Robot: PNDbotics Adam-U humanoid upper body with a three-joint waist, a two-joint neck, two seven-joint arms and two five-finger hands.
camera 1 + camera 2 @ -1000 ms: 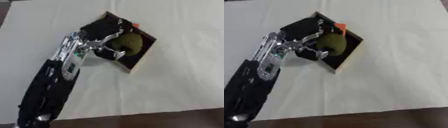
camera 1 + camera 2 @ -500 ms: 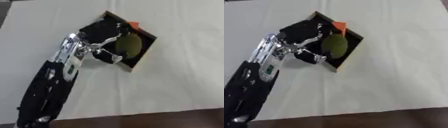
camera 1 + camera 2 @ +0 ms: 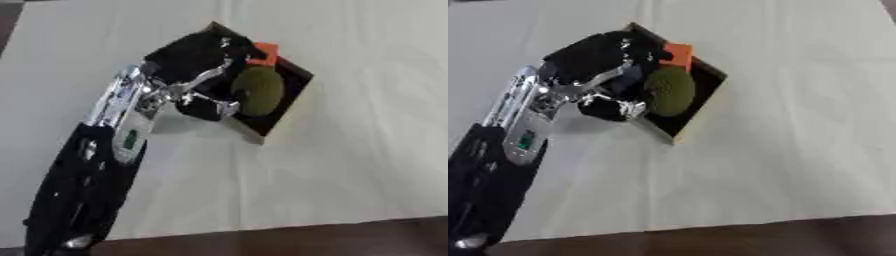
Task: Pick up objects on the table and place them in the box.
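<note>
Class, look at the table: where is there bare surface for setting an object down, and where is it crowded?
Bare table lies right of the box and between it and the near edge. The crowded spot is the box itself: the left hand hangs over its left side, with a green object and an orange one inside.

We see left hand (image 3: 197,60) covering the shallow dark wooden box's (image 3: 286,102) near-left side | olive-green round object (image 3: 256,91) and orange block (image 3: 263,53) fill it | pale table (image 3: 350,165) open rightward

Pale cream table (image 3: 350,165) fills view; dark brown floor strip (image 3: 350,240) along near edge.
</note>
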